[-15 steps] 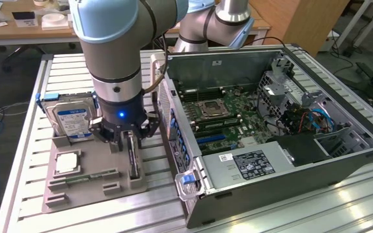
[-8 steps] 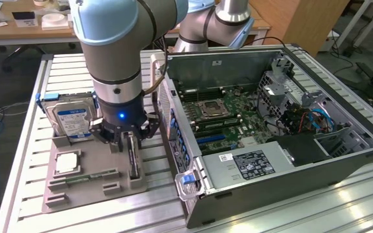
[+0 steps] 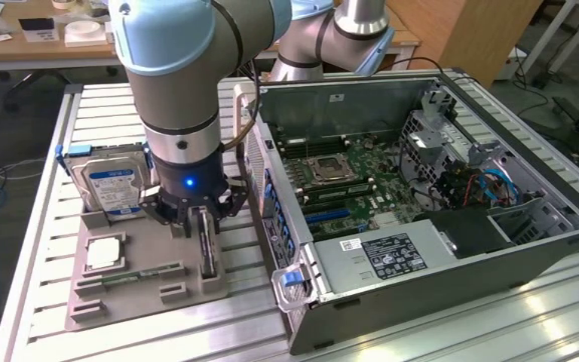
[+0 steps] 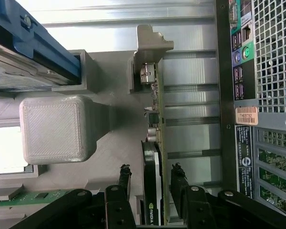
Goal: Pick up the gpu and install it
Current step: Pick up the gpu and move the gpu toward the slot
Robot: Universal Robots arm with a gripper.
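Currently the gripper [image 3: 201, 219] is down over the grey holder tray [image 3: 139, 298], claw released, fingers [image 4: 125, 174] spread on either side of the gpu [image 3: 209, 253] with a gap visible on both sides, nothing grasped. The gpu stands on edge in a slot at the tray's end nearer the computer case [image 3: 451, 286], not lifted. In the wrist view the gripper [image 4: 151, 168] straddles the gpu [image 4: 155, 119]: black cooler on one face, green board edge on the other, silver end bracket at the far end from the fingers.

On the same tray: hard drive [image 3: 108, 188] with blue-white label, upright in a blue carrier at the back; a square chip [image 3: 103, 253] lying flat; a narrow green memory stick [image 3: 133, 277] in a low slot. A grey block [image 4: 57, 129] on the tray sits beside the gpu, apart from it.

The case lies open on its side on the aluminium table [image 3: 470, 332], to the exterior view's right of the tray, motherboard [image 3: 340, 181] exposed
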